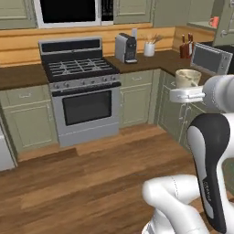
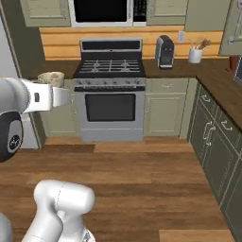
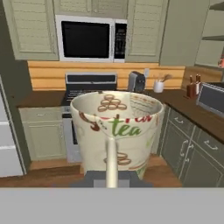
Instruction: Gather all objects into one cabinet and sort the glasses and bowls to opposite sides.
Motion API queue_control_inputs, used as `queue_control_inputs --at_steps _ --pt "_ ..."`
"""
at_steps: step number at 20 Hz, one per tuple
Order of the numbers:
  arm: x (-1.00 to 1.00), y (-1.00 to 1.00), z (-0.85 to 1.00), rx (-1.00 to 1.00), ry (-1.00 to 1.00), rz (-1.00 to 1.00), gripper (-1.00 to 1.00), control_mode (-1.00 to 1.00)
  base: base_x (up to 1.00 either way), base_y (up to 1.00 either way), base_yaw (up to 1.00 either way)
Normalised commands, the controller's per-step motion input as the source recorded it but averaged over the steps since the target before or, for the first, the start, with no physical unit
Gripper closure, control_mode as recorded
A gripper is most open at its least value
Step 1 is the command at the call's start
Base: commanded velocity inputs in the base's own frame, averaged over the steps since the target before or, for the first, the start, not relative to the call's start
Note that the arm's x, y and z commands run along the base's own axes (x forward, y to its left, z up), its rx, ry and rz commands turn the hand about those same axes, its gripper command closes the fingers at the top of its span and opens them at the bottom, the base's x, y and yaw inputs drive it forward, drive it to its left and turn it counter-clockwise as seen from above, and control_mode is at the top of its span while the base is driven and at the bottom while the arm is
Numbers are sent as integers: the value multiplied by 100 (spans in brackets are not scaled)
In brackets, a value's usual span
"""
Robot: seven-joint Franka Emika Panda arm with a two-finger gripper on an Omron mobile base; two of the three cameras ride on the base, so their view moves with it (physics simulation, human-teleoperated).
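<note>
My gripper is shut on the cream speckled cup, holding it upright in the air above the wood floor. The hand view looks into the cup, which has "tea" printed on its side, with its handle running down its near wall. From the right base view the cup sits at the end of my hand. An orange-red mug stands high at the right inside the olive-green upper cabinet, whose shelves show open. The grey mug and the black bowl are out of view.
A steel stove stands ahead under a microwave. On the dark counter sit a coffee machine, a white utensil pot, a knife block and a toaster oven. Low green cabinets line the right side.
</note>
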Motion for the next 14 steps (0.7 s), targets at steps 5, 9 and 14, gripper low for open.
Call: queue_control_inputs --at_steps 5,9,14 --pt "0 0 0 0 0 0 100 100 60 22 -71" --pt "0 0 0 0 0 0 100 100 100 74 -50" --pt "0 0 0 0 0 0 100 100 100 100 -45"
